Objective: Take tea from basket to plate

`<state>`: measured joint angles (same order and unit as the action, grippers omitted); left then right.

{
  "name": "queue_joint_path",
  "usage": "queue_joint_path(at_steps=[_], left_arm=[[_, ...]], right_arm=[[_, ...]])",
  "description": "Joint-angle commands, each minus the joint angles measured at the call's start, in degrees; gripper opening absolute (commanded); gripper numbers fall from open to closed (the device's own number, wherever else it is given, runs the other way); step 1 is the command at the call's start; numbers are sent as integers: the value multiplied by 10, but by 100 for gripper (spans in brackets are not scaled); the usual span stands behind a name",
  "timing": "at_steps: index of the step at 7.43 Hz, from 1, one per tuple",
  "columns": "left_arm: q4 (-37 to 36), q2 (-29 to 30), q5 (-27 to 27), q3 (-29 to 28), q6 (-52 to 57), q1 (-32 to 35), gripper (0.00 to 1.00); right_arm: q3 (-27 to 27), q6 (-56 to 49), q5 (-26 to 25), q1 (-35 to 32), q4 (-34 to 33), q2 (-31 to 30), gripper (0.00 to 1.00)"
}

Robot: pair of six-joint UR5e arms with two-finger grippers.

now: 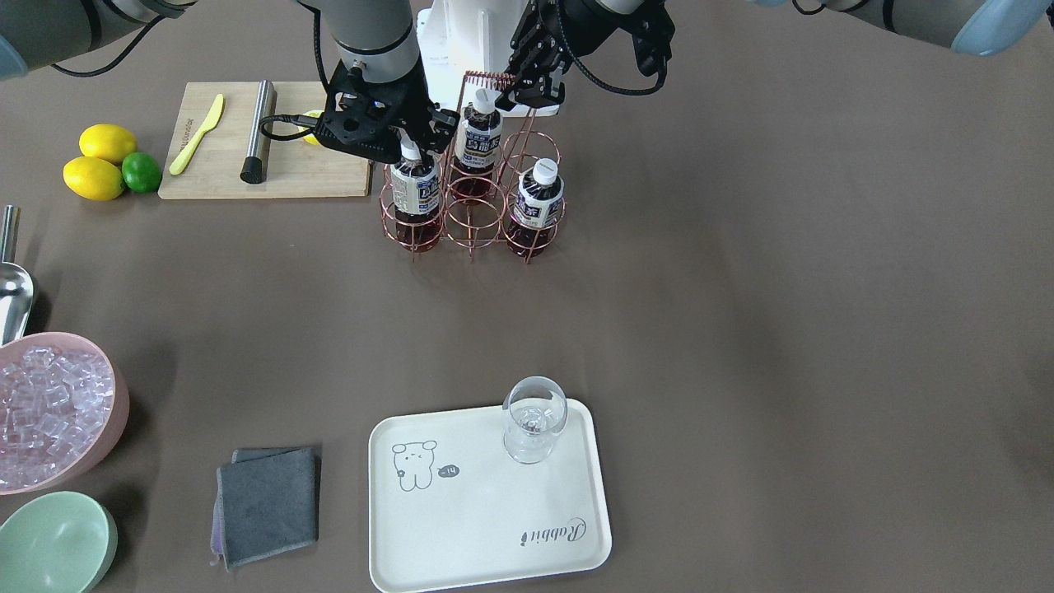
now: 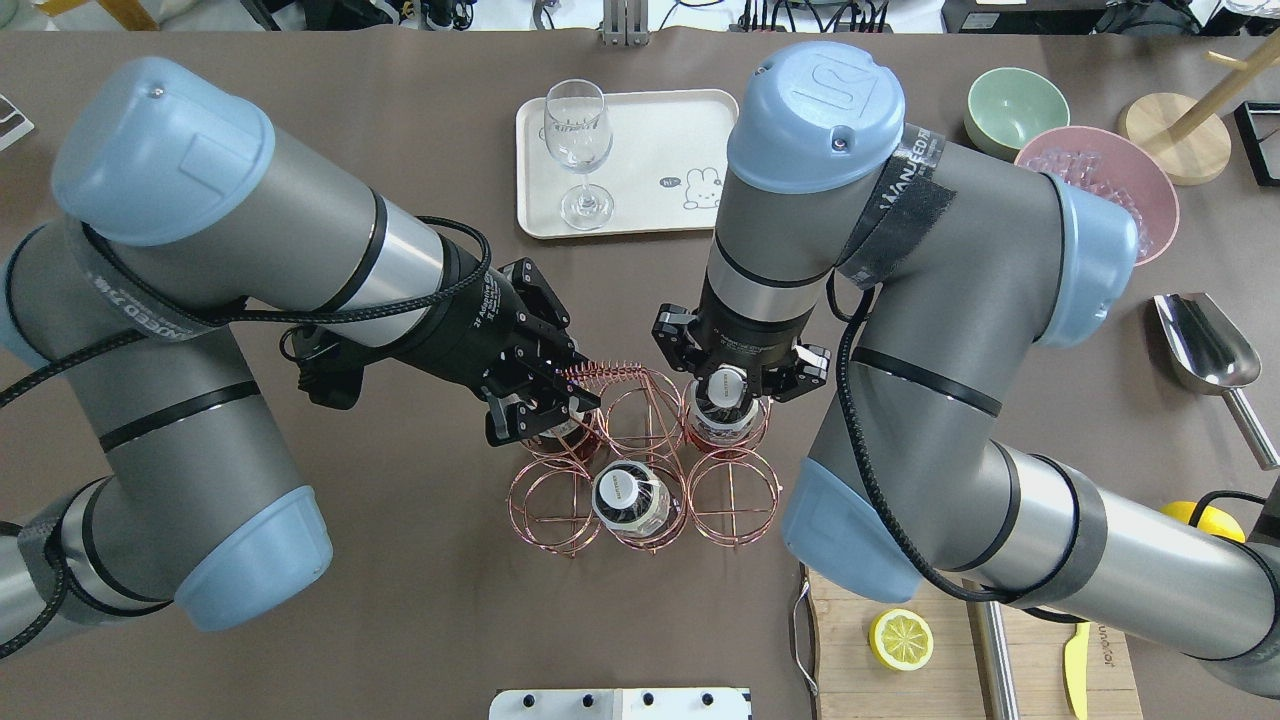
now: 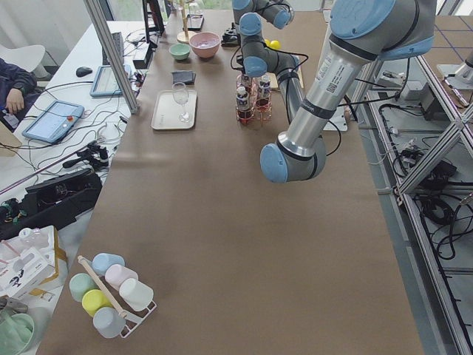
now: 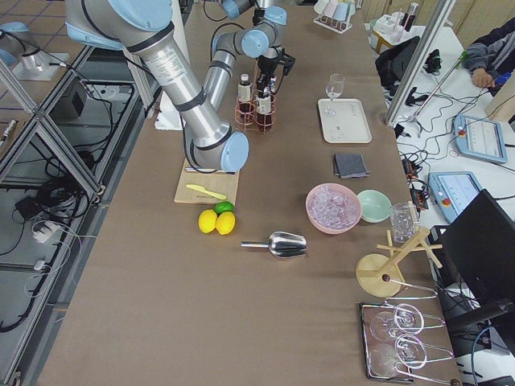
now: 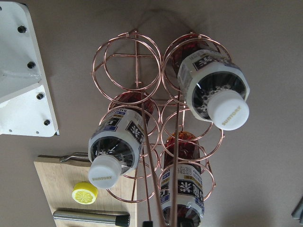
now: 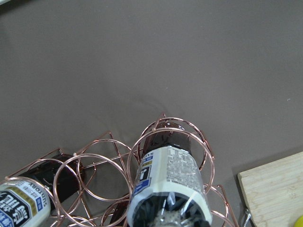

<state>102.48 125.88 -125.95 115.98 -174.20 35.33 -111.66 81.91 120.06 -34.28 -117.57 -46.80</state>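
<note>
Your right claw [image 2: 729, 386] is closing on the tea's cap inside the basket [image 1: 473, 240]; your left claw [image 2: 575, 392] is at the basket's coiled handle [image 1: 492, 80].

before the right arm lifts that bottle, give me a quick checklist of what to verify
1. Cap of the tea sits under the right gripper: ok.
2. Grip closed on that cap: cannot tell.
3. Handle of the basket met by the left gripper: ok. Clamped on it: cannot tell.
4. The middle bottle and the corner bottle stand apart from the tea, in their own cells: ok.
5. Bare room on the plate beside the wine glass: ok.
</note>
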Motion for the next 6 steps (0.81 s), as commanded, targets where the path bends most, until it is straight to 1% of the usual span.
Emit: queue_joint_path(at_steps=[1,5,6], left_arm=[[-3,-1,0,-2,0,-1,0],[-2,-2,0,-2,1,-1,0],[-1,-3,1,-3,1,-1,0]], right_arm=[[-27,-8,-2,-1,-33,3,0],[-63,-46,-3,-6,-76,23,0],[-62,-57,-3,-26,-76,32,0]])
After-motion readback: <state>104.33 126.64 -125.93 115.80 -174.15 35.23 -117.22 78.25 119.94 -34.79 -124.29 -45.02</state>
